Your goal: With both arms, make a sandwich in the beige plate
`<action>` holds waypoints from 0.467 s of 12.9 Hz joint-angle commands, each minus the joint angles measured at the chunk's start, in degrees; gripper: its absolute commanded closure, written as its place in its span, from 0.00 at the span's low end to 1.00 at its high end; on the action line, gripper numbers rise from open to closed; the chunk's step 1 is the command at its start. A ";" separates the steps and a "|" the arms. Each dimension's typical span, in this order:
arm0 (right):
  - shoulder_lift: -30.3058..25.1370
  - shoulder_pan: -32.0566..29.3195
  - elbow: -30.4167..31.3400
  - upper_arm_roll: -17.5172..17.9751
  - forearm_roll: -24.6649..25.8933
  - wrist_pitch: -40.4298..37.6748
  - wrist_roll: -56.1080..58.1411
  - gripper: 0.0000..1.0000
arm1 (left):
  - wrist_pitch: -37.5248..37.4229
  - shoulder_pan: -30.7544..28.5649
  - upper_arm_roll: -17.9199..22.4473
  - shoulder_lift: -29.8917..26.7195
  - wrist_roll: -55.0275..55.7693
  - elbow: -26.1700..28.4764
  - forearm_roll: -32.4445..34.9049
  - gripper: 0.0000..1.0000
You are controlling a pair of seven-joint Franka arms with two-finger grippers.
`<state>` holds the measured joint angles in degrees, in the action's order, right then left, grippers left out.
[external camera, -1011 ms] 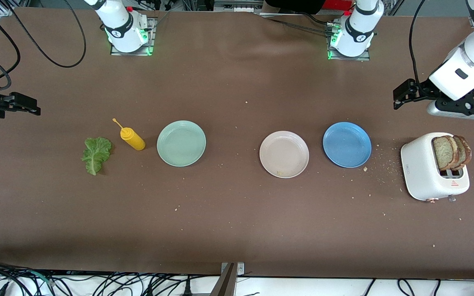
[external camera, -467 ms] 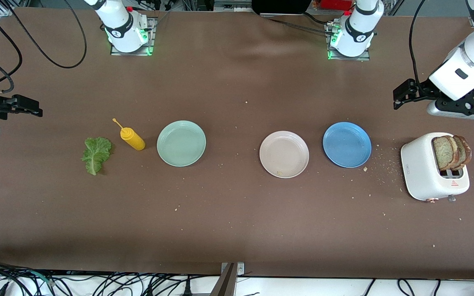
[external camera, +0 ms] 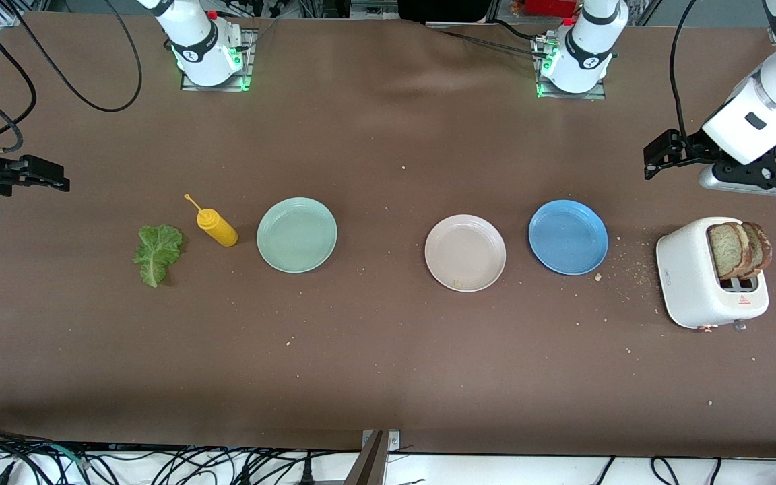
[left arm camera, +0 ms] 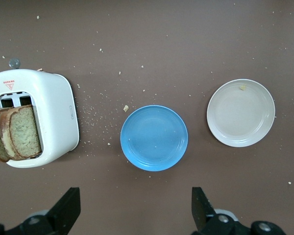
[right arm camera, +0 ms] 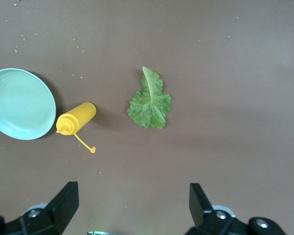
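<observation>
The white toaster [external camera: 698, 283] carries a small red warning triangle sign [external camera: 744, 300] with tiny text under it, which is too small to read.

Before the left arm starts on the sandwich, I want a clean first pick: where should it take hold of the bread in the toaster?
Probably the top crust of the outer bread slice, coming straight down from above. The slices stand on edge, sticking up out of the white toaster with their lower halves hidden in the slots, so only the upper part is free. The left tool is open.
</observation>
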<state>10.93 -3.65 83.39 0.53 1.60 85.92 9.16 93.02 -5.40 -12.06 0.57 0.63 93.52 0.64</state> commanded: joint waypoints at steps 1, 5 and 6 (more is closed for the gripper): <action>-0.82 -0.39 0.37 -0.18 -0.46 0.38 -0.02 0.00 | -0.74 0.04 0.29 -1.01 -0.63 0.34 -1.70 0.00; -0.82 -0.39 0.37 -1.32 -0.45 2.84 -0.02 0.00 | -0.74 0.04 0.29 -1.01 -0.63 0.34 -1.61 0.00; -0.82 -0.39 0.29 -1.33 -0.54 2.85 -0.11 0.00 | -0.74 0.04 0.29 -1.01 -0.71 0.34 -1.61 0.00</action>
<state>10.89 -3.71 83.37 -0.70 1.60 88.25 9.13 93.02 -5.40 -12.06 0.57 0.63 93.52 0.64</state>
